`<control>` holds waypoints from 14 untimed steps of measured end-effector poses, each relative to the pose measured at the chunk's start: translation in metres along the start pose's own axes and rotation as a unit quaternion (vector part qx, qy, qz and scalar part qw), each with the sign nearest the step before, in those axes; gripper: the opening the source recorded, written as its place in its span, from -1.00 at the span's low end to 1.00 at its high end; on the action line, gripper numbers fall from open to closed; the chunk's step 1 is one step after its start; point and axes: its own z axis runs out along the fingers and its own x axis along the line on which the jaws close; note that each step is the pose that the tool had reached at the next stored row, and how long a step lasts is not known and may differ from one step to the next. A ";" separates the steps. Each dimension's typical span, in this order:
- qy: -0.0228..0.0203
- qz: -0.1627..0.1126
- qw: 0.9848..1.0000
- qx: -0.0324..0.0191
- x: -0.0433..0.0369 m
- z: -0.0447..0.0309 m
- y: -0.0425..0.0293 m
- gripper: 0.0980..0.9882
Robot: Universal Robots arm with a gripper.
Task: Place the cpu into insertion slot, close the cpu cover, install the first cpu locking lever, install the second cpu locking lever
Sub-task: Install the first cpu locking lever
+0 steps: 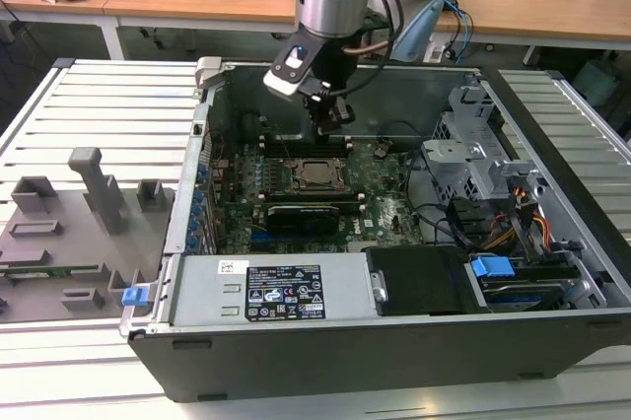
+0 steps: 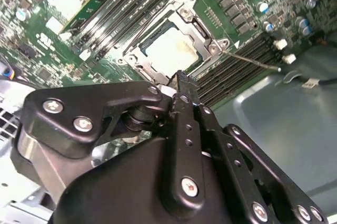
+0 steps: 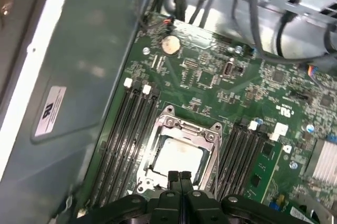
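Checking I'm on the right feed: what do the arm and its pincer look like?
The arm is a silver-grey cylinder with a dark band, dark cables trailing beside it and a white box at the wrist. The pincer is matte black: flat linkage plates joined with silver screws, narrowing to two slim fingers.

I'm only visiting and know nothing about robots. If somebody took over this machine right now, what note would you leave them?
End effector: shut, holding nothing, poised above the insertion slot.
Things: the cpu lies in the slot, and the cpu cover appears lowered around it.
Done: cpu placed, cover seemingly closed.
Left: the two locking levers. One thin lever rod juts out sideways, apparently unlatched. I cannot make out the other.
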 end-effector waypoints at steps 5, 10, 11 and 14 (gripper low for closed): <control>0.001 -0.058 0.998 0.001 0.0000 0.0004 -0.0001 -0.98; 0.002 -0.101 0.995 0.002 0.0000 0.0005 -0.0001 -0.98; 0.002 -0.112 0.994 0.002 0.0000 0.0006 -0.0001 -0.98; 0.002 -0.128 0.992 0.002 0.0000 0.0006 -0.0001 -0.98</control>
